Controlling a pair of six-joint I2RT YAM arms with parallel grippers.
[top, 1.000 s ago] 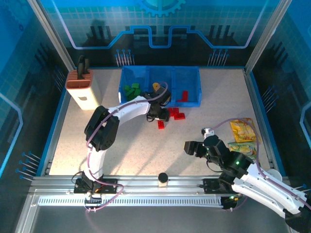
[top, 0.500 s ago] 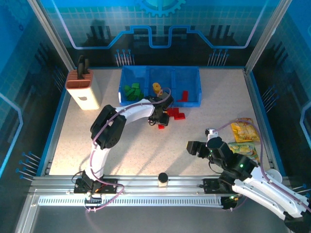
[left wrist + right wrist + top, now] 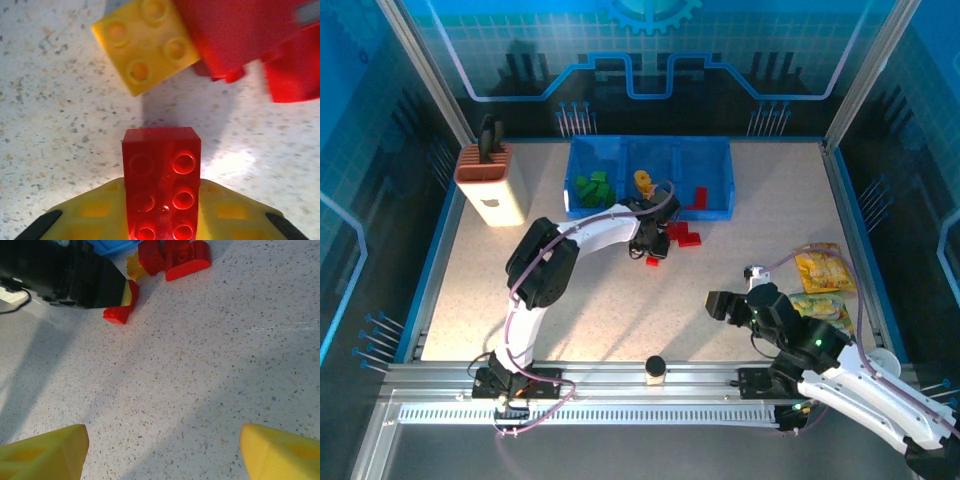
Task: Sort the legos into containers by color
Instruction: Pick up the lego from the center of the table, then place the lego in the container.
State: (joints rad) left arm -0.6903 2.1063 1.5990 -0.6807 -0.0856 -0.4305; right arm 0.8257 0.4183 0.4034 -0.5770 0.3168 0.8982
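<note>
Blue tray (image 3: 715,160) holds green bricks (image 3: 590,186), yellow brick (image 3: 642,181), red bricks (image 3: 697,197); loose red pile (image 3: 682,234), four-stud yellow brick (image 3: 145,45) wait on tabletop (image 3: 620,310); left fingers (image 3: 95,212) clamp long red brick (image 3: 161,180); right fingers (image 3: 45,452) spread, empty

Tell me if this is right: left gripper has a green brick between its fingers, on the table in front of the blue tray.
No. The left wrist view shows the brick between the fingers of the left gripper is red, not green. The rest stands: on the table, in front of the blue tray.
</note>
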